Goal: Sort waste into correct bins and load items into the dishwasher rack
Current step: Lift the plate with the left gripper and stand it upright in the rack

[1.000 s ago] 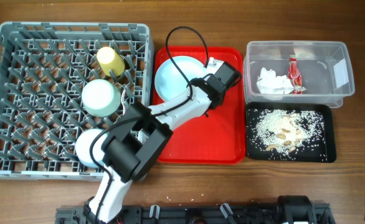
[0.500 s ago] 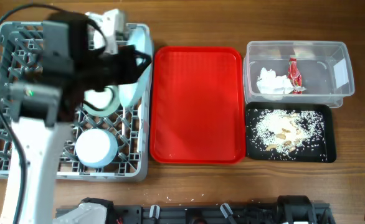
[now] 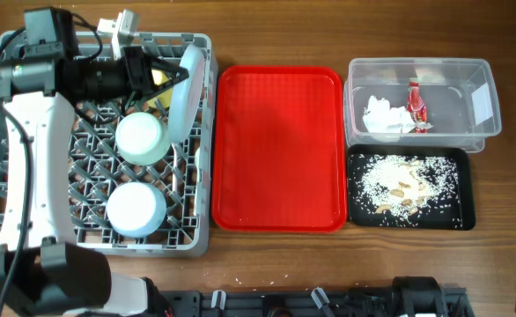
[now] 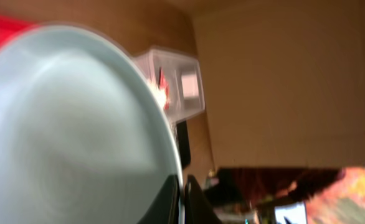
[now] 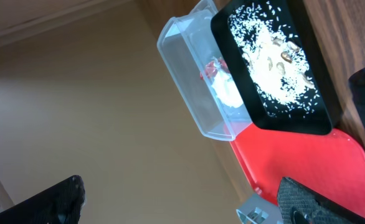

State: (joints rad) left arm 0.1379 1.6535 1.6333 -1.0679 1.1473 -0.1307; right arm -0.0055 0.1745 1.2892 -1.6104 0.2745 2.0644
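Plate moved from the red tray to above the rack

The left gripper (image 3: 157, 77) stays clamped on the light blue plate (image 3: 185, 88). A second ago the plate lay on the red tray (image 3: 280, 150); it is now held on edge above the far right of the dishwasher rack (image 3: 3, 132), more upright than half a second ago. The right gripper (image 5: 179, 182) hangs open, holding nothing.
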